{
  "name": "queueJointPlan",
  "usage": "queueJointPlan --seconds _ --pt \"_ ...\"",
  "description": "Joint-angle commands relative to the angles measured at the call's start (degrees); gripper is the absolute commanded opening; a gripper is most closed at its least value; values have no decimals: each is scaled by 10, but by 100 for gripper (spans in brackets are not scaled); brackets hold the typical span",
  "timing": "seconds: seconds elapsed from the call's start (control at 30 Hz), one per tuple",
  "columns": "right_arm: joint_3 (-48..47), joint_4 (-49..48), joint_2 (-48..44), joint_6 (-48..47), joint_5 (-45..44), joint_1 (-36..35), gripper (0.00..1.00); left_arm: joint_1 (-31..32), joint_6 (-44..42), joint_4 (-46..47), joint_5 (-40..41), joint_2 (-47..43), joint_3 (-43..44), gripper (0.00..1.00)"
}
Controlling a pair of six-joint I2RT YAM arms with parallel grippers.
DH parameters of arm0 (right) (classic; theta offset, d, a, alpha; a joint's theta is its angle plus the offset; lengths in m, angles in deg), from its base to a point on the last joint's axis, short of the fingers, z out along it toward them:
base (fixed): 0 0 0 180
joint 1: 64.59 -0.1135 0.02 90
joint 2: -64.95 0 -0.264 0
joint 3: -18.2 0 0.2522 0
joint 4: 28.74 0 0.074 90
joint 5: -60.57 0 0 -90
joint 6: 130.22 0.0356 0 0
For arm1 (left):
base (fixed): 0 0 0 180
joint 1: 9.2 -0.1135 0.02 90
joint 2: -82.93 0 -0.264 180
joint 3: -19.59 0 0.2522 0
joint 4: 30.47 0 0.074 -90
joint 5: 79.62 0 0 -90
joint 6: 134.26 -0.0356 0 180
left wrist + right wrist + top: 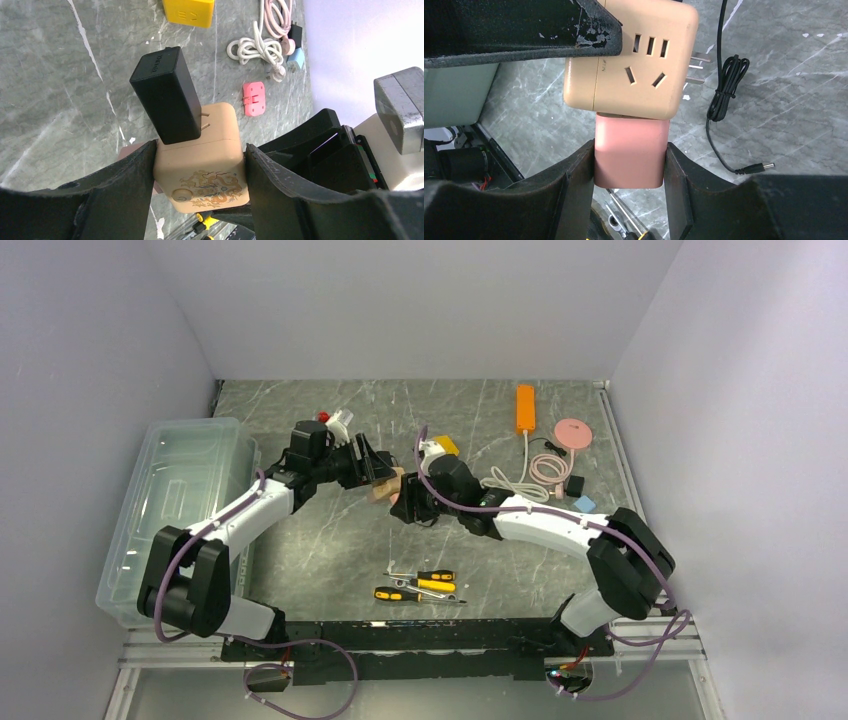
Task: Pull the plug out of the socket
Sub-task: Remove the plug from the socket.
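Beige socket (212, 125) held tight by the left hand (200, 161) above the desk (774, 75), while the right hand (629, 156) grips the pink plug (631, 142) seated in it.

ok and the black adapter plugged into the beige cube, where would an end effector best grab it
The black adapter is a long rectangular block sticking out of the beige cube, whose flanks the left end effector clamps. So probably grip its two broad flat sides midway along, coming from its free end in line with its length.
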Motion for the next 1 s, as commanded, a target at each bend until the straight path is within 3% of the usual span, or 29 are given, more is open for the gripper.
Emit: queueJointPlan --seconds 0.0,0.27,0.53,0.97 --pt "-28 -29 -39 -24 57 -11 0 -6 -24 24 41 12 8 0" --pt "-73 82 8 70 -5 7 0 -7 -24 23 46 7 6 0" --pt "-32 56 40 147 35 54 0 -7 -24 24 44 5 5 0" --pt "26 -91 -5 71 98 47 0 -10 -26 20 38 13 12 0"
